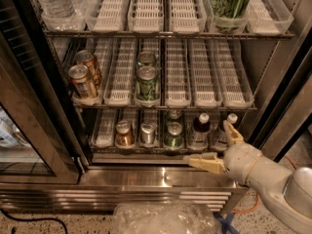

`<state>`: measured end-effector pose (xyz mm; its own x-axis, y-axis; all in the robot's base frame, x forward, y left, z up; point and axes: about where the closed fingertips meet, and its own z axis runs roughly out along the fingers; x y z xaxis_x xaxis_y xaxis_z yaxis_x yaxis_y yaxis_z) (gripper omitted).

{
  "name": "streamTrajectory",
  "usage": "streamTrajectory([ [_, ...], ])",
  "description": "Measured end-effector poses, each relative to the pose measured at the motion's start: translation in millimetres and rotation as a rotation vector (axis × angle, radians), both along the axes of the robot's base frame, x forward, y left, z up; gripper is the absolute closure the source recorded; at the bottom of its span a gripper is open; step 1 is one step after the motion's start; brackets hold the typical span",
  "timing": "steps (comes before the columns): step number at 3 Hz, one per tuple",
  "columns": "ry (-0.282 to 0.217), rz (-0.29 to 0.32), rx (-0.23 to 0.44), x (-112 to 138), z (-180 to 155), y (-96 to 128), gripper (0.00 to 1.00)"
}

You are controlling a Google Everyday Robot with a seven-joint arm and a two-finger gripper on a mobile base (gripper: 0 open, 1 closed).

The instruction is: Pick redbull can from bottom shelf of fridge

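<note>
The fridge (161, 177) stands open in front of me with wire racks and white lane trays. On the bottom shelf (105, 140) stands the redbull can (147, 132), slim and silver, between a copper-brown can (125, 133) on its left and a green can (173, 134) on its right. My gripper (220, 147) is open at the lower right, in front of the shelf's right end, with one beige finger (206, 162) low and the other (232, 132) raised. It is empty and well to the right of the redbull can.
Two dark bottles with white caps (199, 130) stand on the bottom shelf next to the gripper. The middle rack holds copper-brown cans (83, 79) and green cans (147, 82). Water bottles (56, 1) and a green jar (229, 1) sit on top. A crumpled plastic bag (165, 217) lies below.
</note>
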<state>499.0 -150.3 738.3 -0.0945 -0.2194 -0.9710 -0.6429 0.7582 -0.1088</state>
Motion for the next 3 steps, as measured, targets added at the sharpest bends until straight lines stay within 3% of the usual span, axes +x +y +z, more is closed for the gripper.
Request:
streamTrajectory([
  [1,-0.128,-0.071,-0.034,16.5,-9.6,1.3,0.0],
  [2,-0.183,-0.069,-0.017,26.4,-3.1,19.7,0.0],
  [3,-0.183,-0.069,-0.016,26.4,-3.2,19.8,0.0],
])
